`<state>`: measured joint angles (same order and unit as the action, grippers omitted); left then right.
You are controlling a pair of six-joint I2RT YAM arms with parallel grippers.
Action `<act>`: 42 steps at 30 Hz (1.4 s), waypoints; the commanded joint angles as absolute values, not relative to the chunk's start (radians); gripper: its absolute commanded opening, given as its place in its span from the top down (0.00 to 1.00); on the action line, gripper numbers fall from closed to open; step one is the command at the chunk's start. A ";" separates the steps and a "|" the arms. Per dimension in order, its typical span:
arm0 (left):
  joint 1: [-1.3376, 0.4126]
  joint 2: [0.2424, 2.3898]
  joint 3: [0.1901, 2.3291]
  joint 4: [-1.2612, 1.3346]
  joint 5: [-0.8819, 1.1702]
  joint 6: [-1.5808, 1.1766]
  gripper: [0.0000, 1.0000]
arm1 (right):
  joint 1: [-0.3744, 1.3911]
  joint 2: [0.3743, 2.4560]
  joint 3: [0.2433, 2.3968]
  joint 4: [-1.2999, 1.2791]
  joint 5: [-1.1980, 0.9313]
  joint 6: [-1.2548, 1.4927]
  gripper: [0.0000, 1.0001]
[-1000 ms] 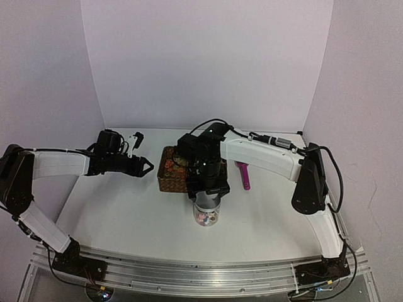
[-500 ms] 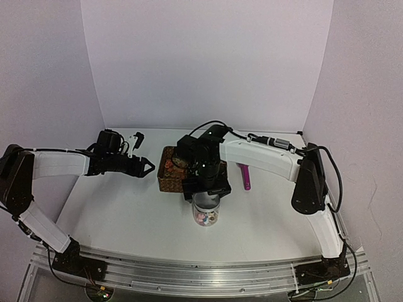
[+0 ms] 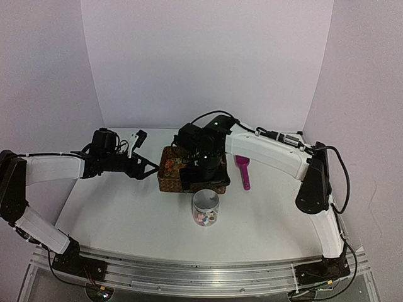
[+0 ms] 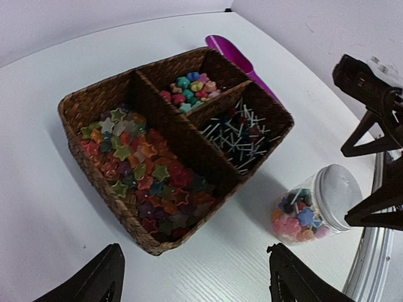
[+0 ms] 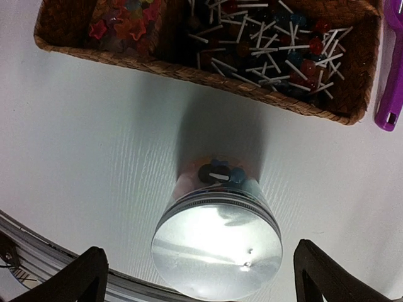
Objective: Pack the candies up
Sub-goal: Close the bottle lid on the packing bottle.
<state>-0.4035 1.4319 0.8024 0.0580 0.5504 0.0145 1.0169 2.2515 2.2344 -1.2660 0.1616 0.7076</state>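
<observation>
Candies [image 4: 146,173]: star-shaped, mixed red, orange, green and blue, filling the large left compartment of the wicker basket [image 5: 189,70]. A smaller lot of mixed sweets [image 4: 189,88] lies in the far small compartment. Lollipops [image 4: 242,135] with white sticks lie in the right compartment.

More candies sit inside the clear jar [image 3: 206,209], which stands upright on the table [image 3: 126,214] just near the basket and apart from it. The silvery lid [image 5: 217,251] is on the jar.

The magenta scoop [image 3: 244,171] lies flat on the table just right of the basket.

The right gripper [image 5: 201,264] hangs above the jar and the basket's near edge, pointing down. Its fingers are spread wide, one to each side of the lid in the wrist view, with nothing between them.

The left gripper [image 3: 150,168] hovers just left of the basket, aimed toward it. Its fingers are spread and hold nothing.
</observation>
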 commanded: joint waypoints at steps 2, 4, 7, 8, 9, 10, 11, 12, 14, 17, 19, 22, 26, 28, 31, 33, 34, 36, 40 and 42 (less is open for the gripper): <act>-0.478 1.406 0.866 0.033 0.587 0.063 0.23 | 0.988 2.099 2.115 -1.263 0.226 0.722 0.02; -0.537 1.403 0.911 -0.029 0.554 0.075 0.24 | 0.984 2.057 2.073 -1.254 0.264 0.735 0.02; -0.591 1.419 0.963 -0.084 0.558 -0.001 0.29 | 0.973 1.967 1.973 -1.139 0.266 0.757 0.03; -0.595 1.434 0.980 -0.087 0.574 -0.050 0.30 | 0.964 1.911 1.908 -1.065 0.245 0.755 0.10; -0.596 1.446 0.994 -0.085 0.595 -0.091 0.32 | 0.958 1.867 1.826 -0.965 0.210 0.755 0.16; -0.595 1.456 1.003 -0.079 0.620 -0.126 0.32 | 0.945 1.796 1.734 -0.861 0.177 0.759 0.27; -0.595 1.466 1.006 -0.063 0.670 -0.153 0.33 | 0.929 1.743 1.612 -0.731 0.129 0.774 0.36; -0.596 1.479 1.002 -0.041 0.714 -0.190 0.33 | 0.907 1.690 1.528 -0.643 0.093 0.801 0.42; -0.606 1.505 0.969 0.053 0.788 -0.300 0.33 | 0.870 1.619 1.348 -0.482 0.021 0.845 0.44; -0.656 1.544 0.913 0.153 0.780 -0.415 0.32 | 0.855 1.586 1.252 -0.434 0.008 0.848 0.49; -0.694 1.568 0.901 0.185 0.761 -0.441 0.31 | 0.856 1.583 1.224 -0.412 -0.023 0.821 0.49; -0.706 1.612 0.900 0.213 0.729 -0.519 0.31 | 0.855 1.577 1.187 -0.360 -0.058 0.790 0.48; -0.706 1.656 0.917 0.254 0.743 -0.615 0.40 | 0.845 1.576 1.124 -0.309 -0.080 0.808 0.52; -0.710 1.665 0.900 0.293 0.746 -0.650 0.42 | 0.845 1.571 1.076 -0.254 -0.098 0.820 0.54; -0.712 1.666 0.875 0.303 0.729 -0.652 0.47 | 0.845 1.567 1.038 -0.192 -0.109 0.834 0.58; -0.722 1.674 0.872 0.310 0.732 -0.650 0.49 | 0.845 1.580 1.027 -0.178 -0.116 0.838 0.60; -0.730 1.681 0.875 0.311 0.732 -0.648 0.50 | 0.846 1.584 1.019 -0.173 -0.118 0.840 0.61; -0.736 1.688 0.871 0.306 0.720 -0.653 0.52 | 0.846 1.566 1.001 -0.169 -0.110 0.846 0.62; -0.737 1.686 0.850 0.287 0.695 -0.664 0.56 | 0.846 1.499 0.965 -0.169 -0.077 0.853 0.63; -0.740 1.692 0.848 0.281 0.688 -0.669 0.57 | 0.845 1.487 0.968 -0.165 -0.085 0.846 0.63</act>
